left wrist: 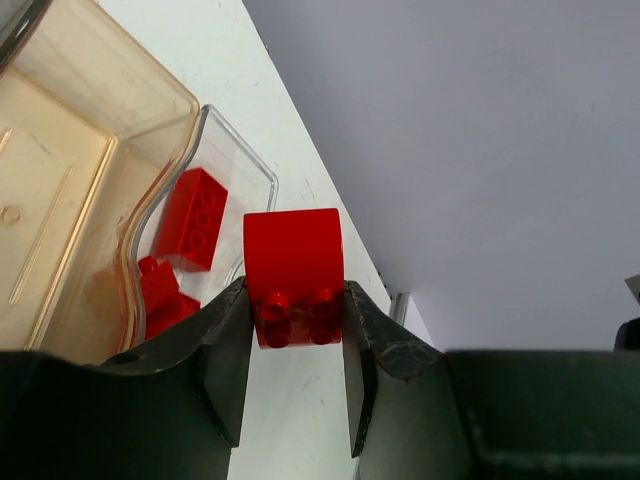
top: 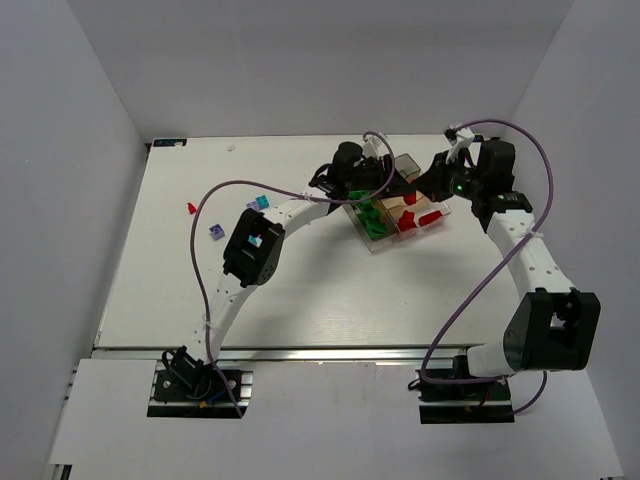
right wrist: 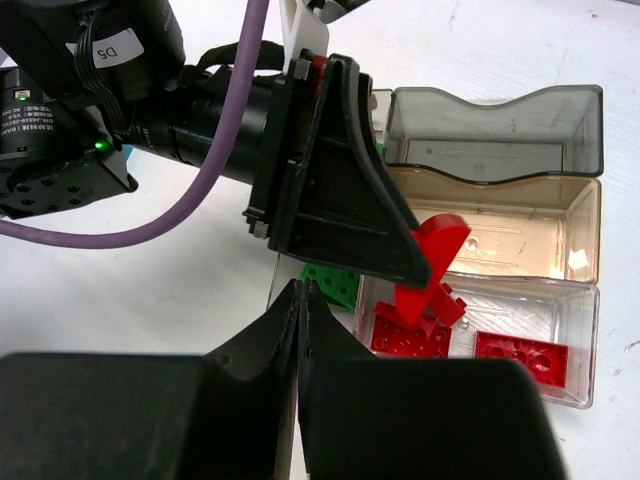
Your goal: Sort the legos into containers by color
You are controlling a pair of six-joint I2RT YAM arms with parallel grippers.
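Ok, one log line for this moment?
left gripper: holds red lego | over red-lego compartment | right gripper: shut, empty

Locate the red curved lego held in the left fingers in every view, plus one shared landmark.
Top external: red curved lego, tiny, upper right of centre, over the tray.
Left wrist: centre, clamped between the left fingers.
Right wrist: right of centre, above the red compartment.
Shared landmark: the flat red brick lying in that compartment.

Bright, even light falls on the white table (top: 300, 290), leaving soft shadows. The clear tray (right wrist: 520, 230) shines a little. The wrist pictures' near parts look blurry, maybe too close.
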